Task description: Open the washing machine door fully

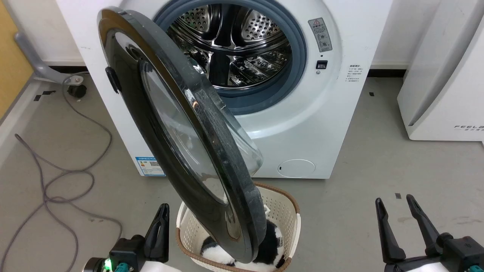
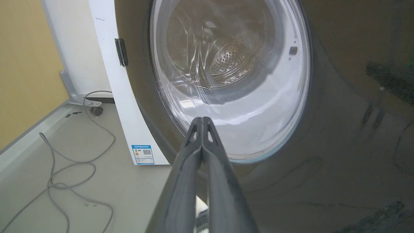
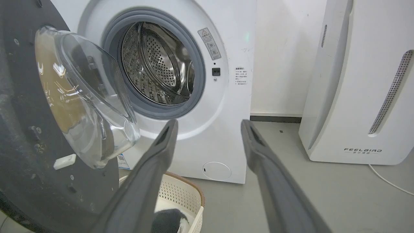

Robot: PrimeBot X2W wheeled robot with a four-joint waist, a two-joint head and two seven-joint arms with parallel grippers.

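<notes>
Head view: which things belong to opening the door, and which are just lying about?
Job: washing machine door, washing machine, left gripper, right gripper.
Lying about: laundry basket, grey cable, white appliance.

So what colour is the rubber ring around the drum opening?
Grey; the rubber ring shows best in the right wrist view.

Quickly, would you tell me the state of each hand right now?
Left hand: closed, holding nothing.
Right hand: open, holding nothing.
</notes>
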